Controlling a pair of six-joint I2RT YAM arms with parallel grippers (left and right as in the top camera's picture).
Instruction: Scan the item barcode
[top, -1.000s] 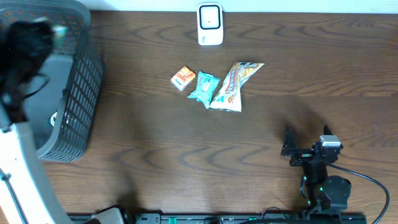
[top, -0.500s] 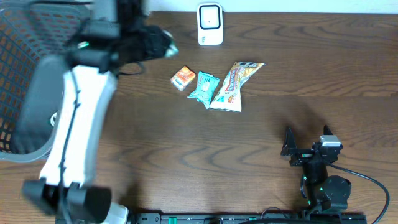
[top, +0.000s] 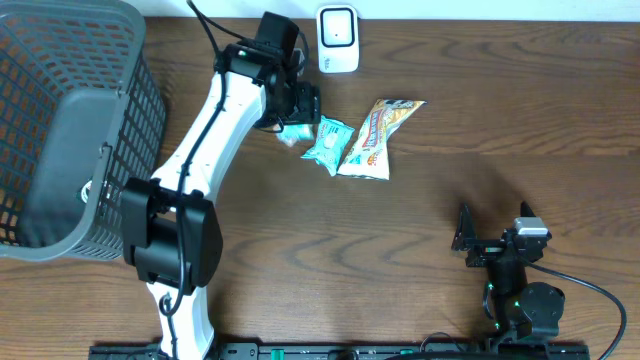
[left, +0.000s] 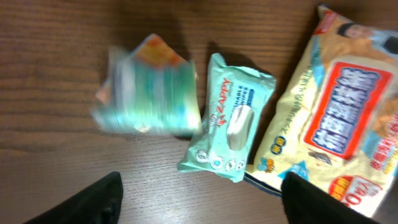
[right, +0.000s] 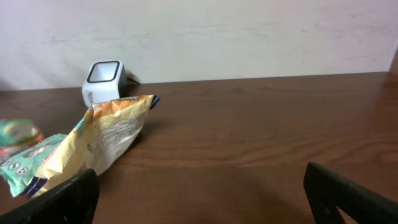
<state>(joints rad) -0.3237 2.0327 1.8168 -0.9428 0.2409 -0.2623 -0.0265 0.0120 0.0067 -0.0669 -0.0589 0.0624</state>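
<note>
Starting with the grey mesh basket (top: 140, 140) at the left end of the table (top: 480, 140) — only a plain grey floor to see inside. Lying in a row toward the middle: a small orange packet (left: 146, 87), with a small teal one, smeared by blur, dropping onto it; a teal wipes pack (left: 230, 124) just right of it; a long snack bag (left: 339, 124) touching the pack's other side. Hanging low over the small packets and the pack, the left gripper (left: 202, 202), fingers spread wide, gripping nothing. Resting near the front right corner, the right gripper (right: 202, 202), fingers fully apart too. Against a second ago: left arm gone from over the basket and stretched across to the packets — right arm unmoved, pack and bag as before. Standing at the far edge, near the row, a white scanner (top: 338, 40). Underneath, dark wood grain; behind, a pale wall (right: 249, 31).
</note>
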